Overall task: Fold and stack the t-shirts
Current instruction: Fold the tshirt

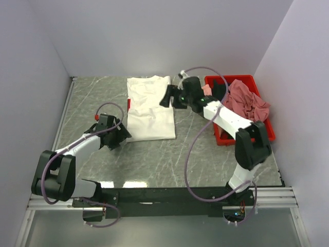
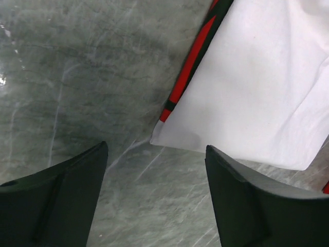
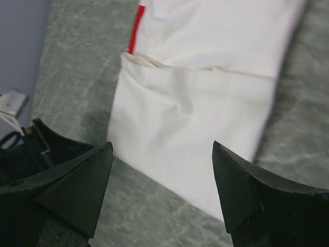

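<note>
Both arms have white link shells between bulky black joint housings. A greyish-purple cable (image 1: pixel 188 159) loops along each, base to wrist. The left arm (image 1: pixel 82 145) carries a small red fitting (image 1: pixel 96 117) near its wrist. The right arm (image 1: pixel 229 118) shows tiny green lights (image 1: pixel 182 98) there. The left tool (image 2: pixel 157 149) and right tool (image 3: pixel 163 146) end in matte black, wedge-shaped fingers (image 2: pixel 61 200).

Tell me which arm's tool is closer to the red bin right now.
Right. The right tool hovers at the white shirt's right edge, just left of the bin. The left tool is across the shirt, by its near left corner.
</note>
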